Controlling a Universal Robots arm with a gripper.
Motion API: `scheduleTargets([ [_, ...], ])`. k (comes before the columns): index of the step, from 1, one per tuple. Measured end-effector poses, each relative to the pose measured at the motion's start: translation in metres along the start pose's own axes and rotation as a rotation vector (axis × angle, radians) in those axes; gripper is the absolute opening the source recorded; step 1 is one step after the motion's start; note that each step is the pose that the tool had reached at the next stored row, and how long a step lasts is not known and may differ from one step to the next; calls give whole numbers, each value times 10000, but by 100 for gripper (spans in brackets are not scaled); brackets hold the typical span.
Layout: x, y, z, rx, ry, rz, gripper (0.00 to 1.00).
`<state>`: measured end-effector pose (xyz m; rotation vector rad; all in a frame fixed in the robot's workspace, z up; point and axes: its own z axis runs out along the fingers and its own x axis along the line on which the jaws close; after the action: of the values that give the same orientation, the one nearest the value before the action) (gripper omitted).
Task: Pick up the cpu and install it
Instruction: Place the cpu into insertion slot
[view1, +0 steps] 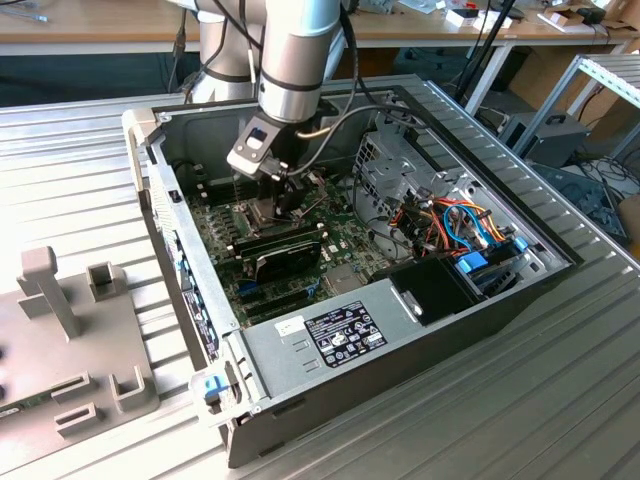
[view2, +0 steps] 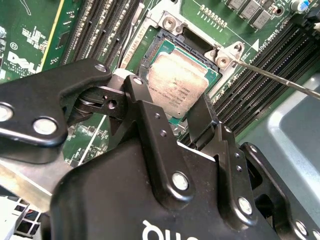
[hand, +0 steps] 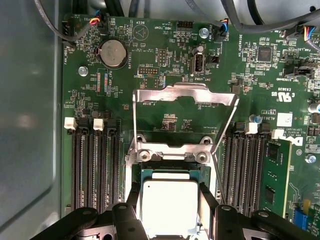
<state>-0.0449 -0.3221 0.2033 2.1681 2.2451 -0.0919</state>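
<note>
Silvery metal tops the cpu (view2: 177, 82), which lies in the dark socket (view2: 149, 56) near the middle of the motherboard (hand: 252, 90). I cannot tell whether it is fully seated. My gripper (view2: 170, 97) stands right over it. My black fingers (view2: 150, 130) are drawn in against two opposite edges of the chip, pinching it between them.

Just beyond the cpu, the hinged socket frame (hand: 185, 97) is swung open and lies tilted back over the board. Its thin lever rod (view2: 280, 80) slants away past one corner. Banks of dark memory slots (hand: 95, 165) flank the socket on both sides, and a green memory module (hand: 277, 172) stands in the near bank. A coin battery (hand: 113, 53) sits toward the board's edge.

In the exterior view, my arm (view1: 300, 50) reaches down into the open computer case (view1: 180, 240), with the power supply (view1: 340, 335) along its near wall.
</note>
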Motion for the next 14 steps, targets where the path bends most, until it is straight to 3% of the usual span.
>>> scheduleTargets([
  [14,-8,0,31,2,-4,0,55],
])
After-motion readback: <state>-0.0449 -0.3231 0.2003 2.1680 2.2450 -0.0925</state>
